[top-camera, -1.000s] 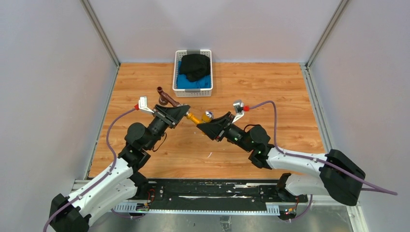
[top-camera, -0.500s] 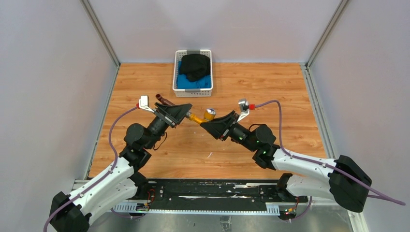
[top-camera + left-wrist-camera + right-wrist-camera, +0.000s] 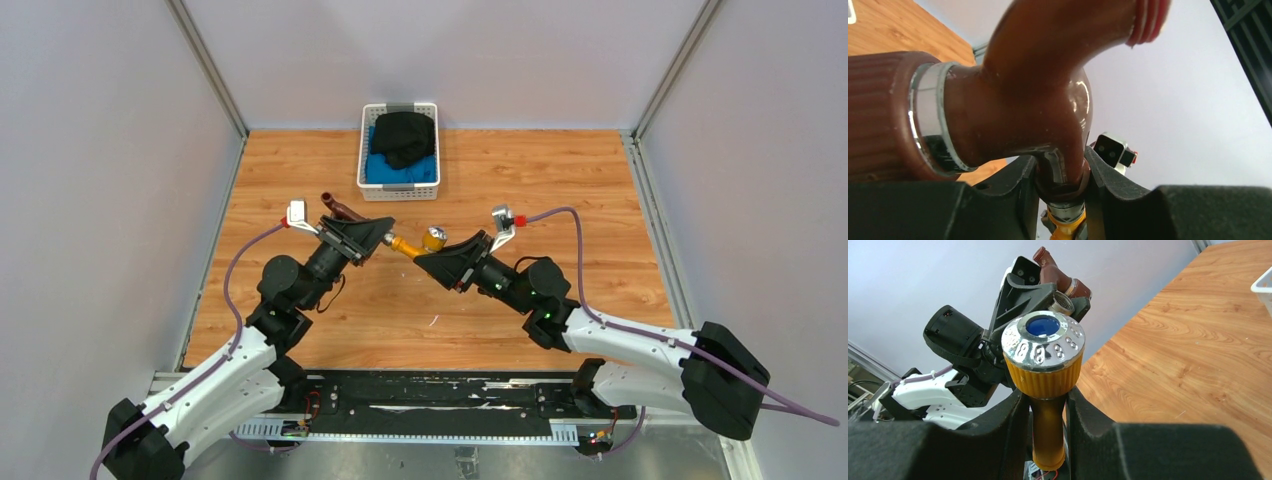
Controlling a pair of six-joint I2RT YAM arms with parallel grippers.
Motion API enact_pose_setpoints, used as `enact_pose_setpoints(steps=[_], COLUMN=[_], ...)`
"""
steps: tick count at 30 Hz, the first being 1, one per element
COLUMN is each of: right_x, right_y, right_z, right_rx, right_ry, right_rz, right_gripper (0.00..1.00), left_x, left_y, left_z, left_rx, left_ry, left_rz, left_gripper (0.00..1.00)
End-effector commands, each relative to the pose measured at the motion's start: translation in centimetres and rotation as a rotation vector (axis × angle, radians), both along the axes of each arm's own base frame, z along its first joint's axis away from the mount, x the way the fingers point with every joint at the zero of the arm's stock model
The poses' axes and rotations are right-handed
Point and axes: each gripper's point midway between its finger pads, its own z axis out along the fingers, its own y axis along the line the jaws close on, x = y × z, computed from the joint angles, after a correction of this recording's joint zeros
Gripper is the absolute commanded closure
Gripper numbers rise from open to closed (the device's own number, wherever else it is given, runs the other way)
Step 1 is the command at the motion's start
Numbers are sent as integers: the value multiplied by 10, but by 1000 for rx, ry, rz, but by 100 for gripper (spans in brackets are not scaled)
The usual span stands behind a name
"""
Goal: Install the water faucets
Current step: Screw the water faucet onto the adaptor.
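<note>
Brown and yellow, the two faucets hang above the wooden table (image 3: 560, 180), each in one gripper, on the near side of the white basket (image 3: 398, 193).

The left gripper (image 3: 1060, 172) is clamped on the brown faucet (image 3: 1018, 105). Its two dark fingers press the narrow neck under the body from either side. The ribbed knob with its silvery ring lies out to one side above a finger, and the curved spout rises away past the jaws. From above, that spout points off to the left of the basket's near left corner, close to it but apart from it.

The right gripper (image 3: 1048, 405) is closed on the stem of the yellow faucet (image 3: 1043, 375), just under its ribbed yellow knob. The knob's silvery cap, with a blue centre, stands clear above the fingers. From above, this faucet sits just in front of the basket's near right corner, and its body runs from the right fingers toward the tips of the left gripper.

The two grippers meet tip to tip in front of the basket's near wall. In the left wrist view a bit of yellow shows directly under the brown faucet's neck, between the fingers. Whether the two faucets touch I cannot tell.

Inside the basket lie a black cloth (image 3: 403, 135) and a blue cloth (image 3: 385, 170).
</note>
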Motion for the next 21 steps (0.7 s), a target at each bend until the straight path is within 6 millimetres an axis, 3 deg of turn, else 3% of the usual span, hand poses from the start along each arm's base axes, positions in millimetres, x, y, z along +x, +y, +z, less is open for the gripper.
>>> enact_pose_setpoints(steps=[1, 5, 8, 12, 13, 15, 16, 18, 21], right_x=[5, -3, -6, -10, -10, -12, -13, -16, -17], right_y=[-5, -6, -6, -8, -7, -11, -12, -14, -22], right_z=[9, 23, 27, 38, 39, 47, 43, 32, 1], right_rx=[45, 133, 203, 309, 321, 342, 327, 260, 43], right_ry=[106, 316, 480, 623, 629, 579, 580, 554, 541], right_rz=[22, 142, 192, 313, 346, 390, 393, 369, 269], right_gripper=[100, 100, 100, 100, 84, 37, 28, 25, 23], left_x=[-1, -2, -8, -8, -6, -2, 0, 1, 1], left_y=[4, 13, 21, 24, 27, 32, 34, 38, 44], left_z=[10, 19, 26, 22, 20, 16, 12, 12, 14], left_rx=[28, 63, -3, -1, 0, 11, 22, 25, 18], left_ry=[-66, -163, -216, -203, -186, -147, -120, -91, -53], left_rz=[27, 84, 102, 117, 132, 163, 177, 196, 216], left_gripper=[100, 100, 100, 100, 100, 100, 100, 100, 100])
